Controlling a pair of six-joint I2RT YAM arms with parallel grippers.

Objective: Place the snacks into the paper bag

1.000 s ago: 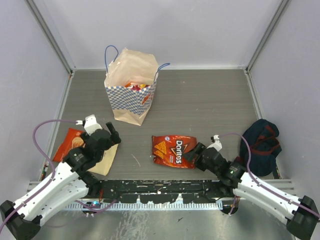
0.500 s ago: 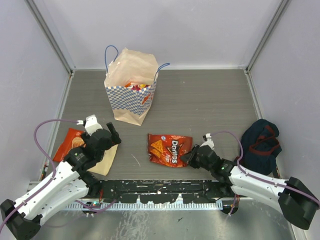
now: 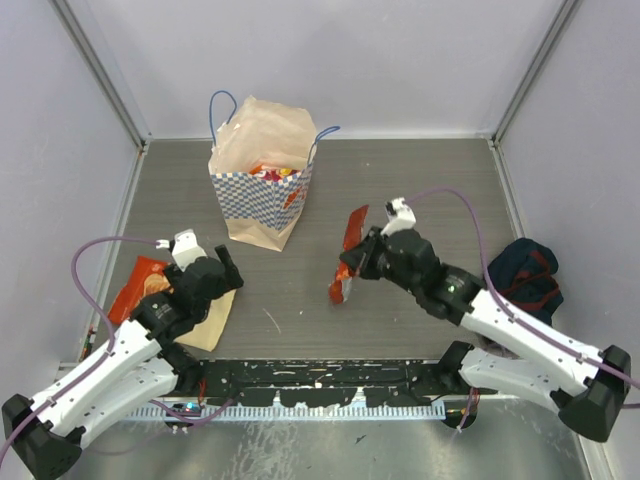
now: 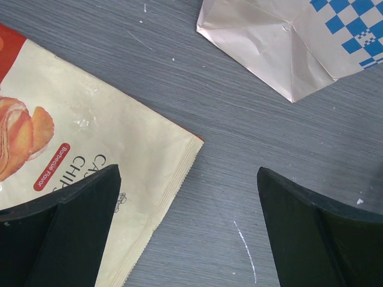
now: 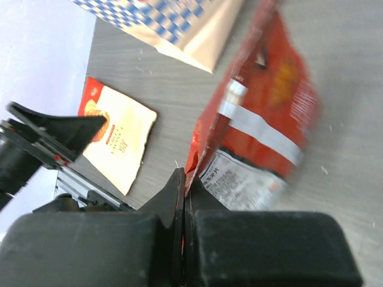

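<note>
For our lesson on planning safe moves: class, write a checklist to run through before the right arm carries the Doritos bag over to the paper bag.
1. Right gripper shut on the Doritos bag: ok.
2. Doritos bag's lower edge clear of the table: cannot tell.
3. Paper bag upright, mouth open: ok.
4. Room left inside above the snacks already there: cannot tell.
5. Left gripper open, apart from the route, over the chip packet: ok.

The cream-and-red packet (image 4: 102, 143) reads "Barbecue Flavor" and "CHIP".
</note>
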